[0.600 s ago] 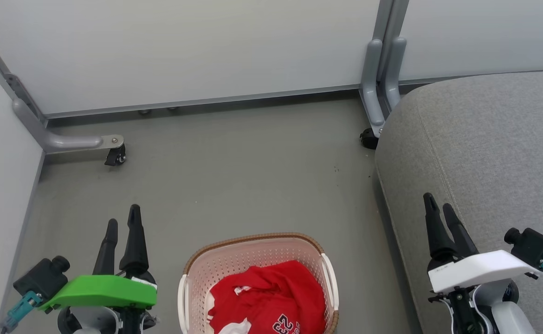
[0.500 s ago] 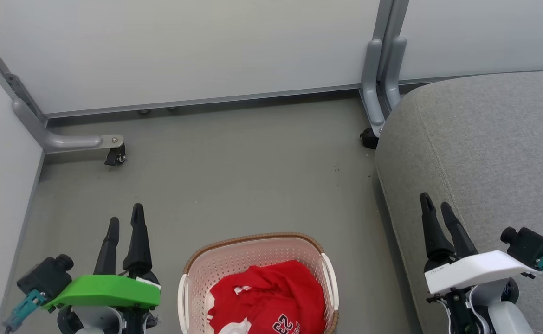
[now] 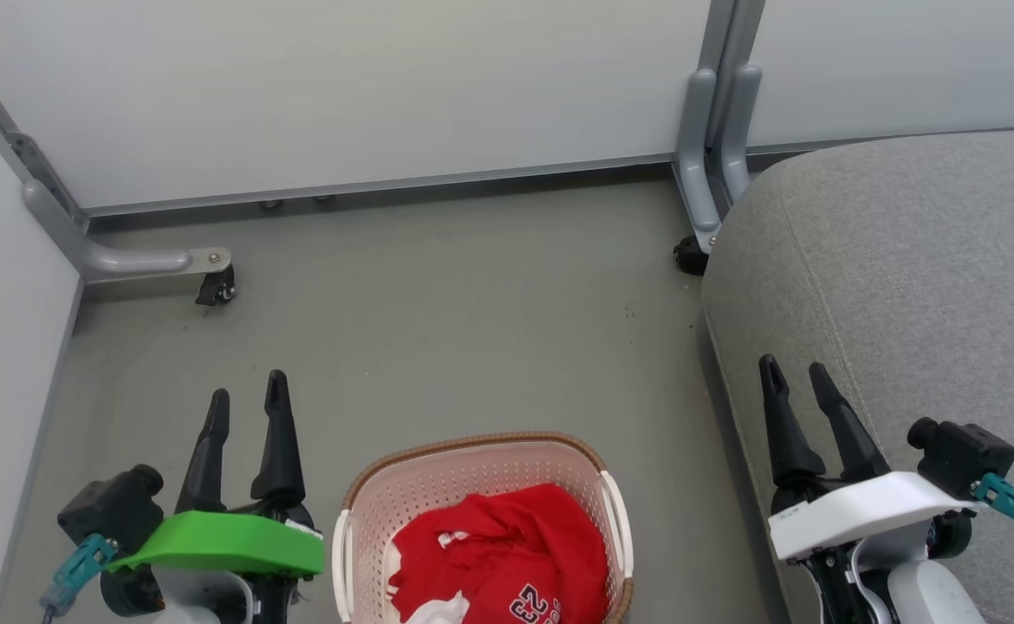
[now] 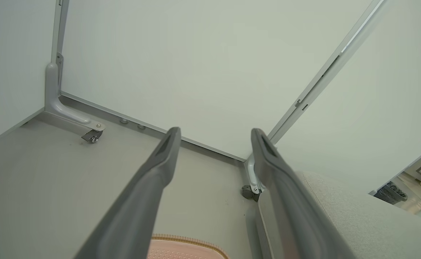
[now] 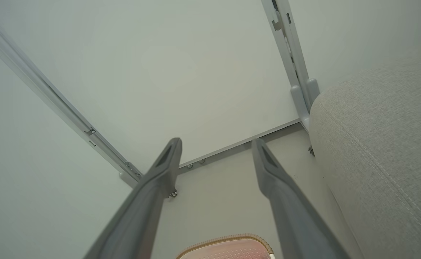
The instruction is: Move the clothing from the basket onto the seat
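- The crumpled red sports clothing [image 3: 507, 555], with white panels and a number 23, lies inside the pale pink perforated plastic basket [image 3: 472, 446] with its brown woven-look rim.
- My left gripper [image 3: 248, 392] hovers over the grey floor [image 3: 438, 329] just left of that basket, dark fingers spread wide, holding nothing.
- My right gripper [image 3: 793, 370] hangs at the edge of the large light-grey fabric seat [image 3: 906, 277], equally wide apart and empty.

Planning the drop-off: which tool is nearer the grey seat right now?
Right. The right tool is beside the edge of the seat; the left tool is across the laundry basket from it, over the floor.
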